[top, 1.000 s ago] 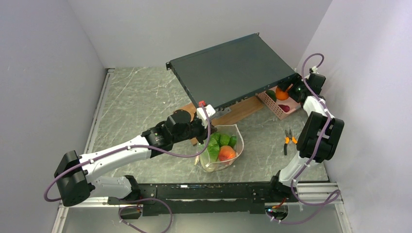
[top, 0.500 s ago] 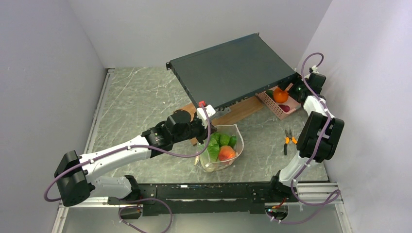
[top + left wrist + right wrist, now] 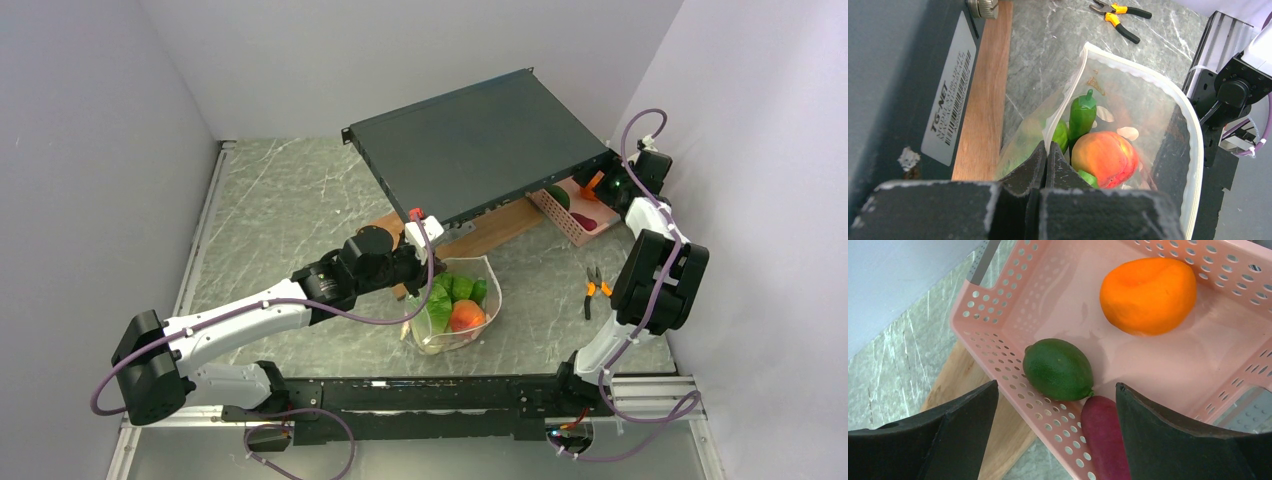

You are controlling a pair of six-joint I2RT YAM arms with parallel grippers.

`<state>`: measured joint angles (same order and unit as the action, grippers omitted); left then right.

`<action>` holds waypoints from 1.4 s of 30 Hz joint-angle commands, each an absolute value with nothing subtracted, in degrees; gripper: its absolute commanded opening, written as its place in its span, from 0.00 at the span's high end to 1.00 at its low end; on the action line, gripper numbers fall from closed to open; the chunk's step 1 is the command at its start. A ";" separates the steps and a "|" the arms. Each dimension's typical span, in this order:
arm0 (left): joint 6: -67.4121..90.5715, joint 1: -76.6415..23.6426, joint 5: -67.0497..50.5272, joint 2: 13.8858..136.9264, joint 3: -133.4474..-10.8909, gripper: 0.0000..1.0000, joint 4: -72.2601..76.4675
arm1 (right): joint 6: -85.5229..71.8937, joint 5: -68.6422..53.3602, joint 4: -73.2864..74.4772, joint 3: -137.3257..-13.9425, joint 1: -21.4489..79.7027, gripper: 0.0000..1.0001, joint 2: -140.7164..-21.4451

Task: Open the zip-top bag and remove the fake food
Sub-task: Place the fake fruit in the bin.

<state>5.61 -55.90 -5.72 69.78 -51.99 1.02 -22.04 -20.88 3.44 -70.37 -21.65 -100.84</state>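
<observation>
The clear zip-top bag [image 3: 488,272] lies open at the table's middle, its white rim [image 3: 1193,150] spread wide. Inside are a peach [image 3: 1105,157], a green pepper [image 3: 1083,115] and leafy green pieces [image 3: 447,292]. My left gripper [image 3: 1046,150] is shut on the bag's near rim and holds it up; in the top view [image 3: 425,275] it is at the bag's left edge. My right gripper [image 3: 1057,386] is open and empty above the pink basket [image 3: 998,325], which holds an orange [image 3: 1148,295], a lime [image 3: 1058,369] and a purple-red piece [image 3: 1103,435].
A dark flat rack unit [image 3: 470,145] rests tilted on a wooden board [image 3: 500,228] behind the bag, partly over the pink basket [image 3: 568,228]. Orange-handled pliers [image 3: 593,288] lie on the marble right of the bag. Walls close in on both sides.
The orange that showed beside my right gripper in the top view is now partly hidden there. My left gripper and the bag have not moved.
</observation>
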 commanded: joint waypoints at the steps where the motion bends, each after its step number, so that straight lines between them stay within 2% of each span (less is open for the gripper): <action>1: 7.10 -53.73 -1.86 69.92 -53.48 1.00 1.79 | -20.77 -21.49 3.48 -71.45 -22.10 0.13 -98.40; 34: 6.50 -53.71 -4.58 70.30 -53.41 1.00 3.08 | -13.73 -31.37 12.43 -48.99 -22.61 0.14 -69.13; 42: 6.62 -53.75 -4.56 69.40 -52.68 1.00 3.16 | -7.52 -39.36 19.71 -47.55 -22.56 0.14 -61.95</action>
